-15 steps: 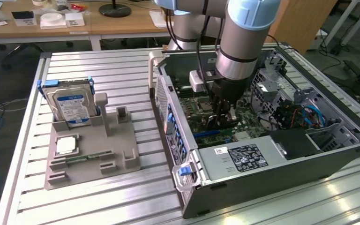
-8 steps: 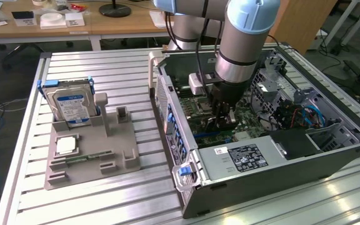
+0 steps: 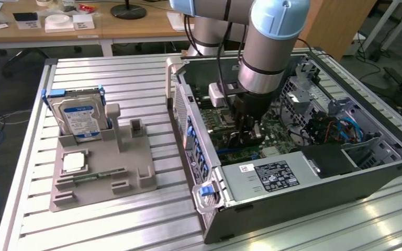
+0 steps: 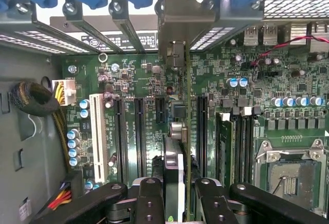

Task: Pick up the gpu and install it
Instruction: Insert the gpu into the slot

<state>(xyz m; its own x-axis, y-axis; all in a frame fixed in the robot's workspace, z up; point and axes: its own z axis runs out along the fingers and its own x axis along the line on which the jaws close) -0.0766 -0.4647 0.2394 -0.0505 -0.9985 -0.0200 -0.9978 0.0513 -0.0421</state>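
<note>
The claw (image 4: 174, 196) is clamped on the gpu (image 4: 175, 157), holding it edge-on so the card's lower edge faces the motherboard (image 4: 128, 80) slots directly beneath, its metal bracket (image 4: 177, 23) ahead against the computer case (image 3: 305, 198) rear openings.

1. A grey fixture tray (image 3: 134, 175) sits on the slatted metal table (image 3: 82, 73), toward the exterior view's left edge.
2. A silver hard drive (image 3: 81, 119) with a blue-white label stands upright in the tray's far slot.
3. A narrow green memory stick (image 3: 98, 175) lies flat in the tray's near part.
4. A wooden desk (image 3: 117, 26) stands beyond the table's far edge.
</note>
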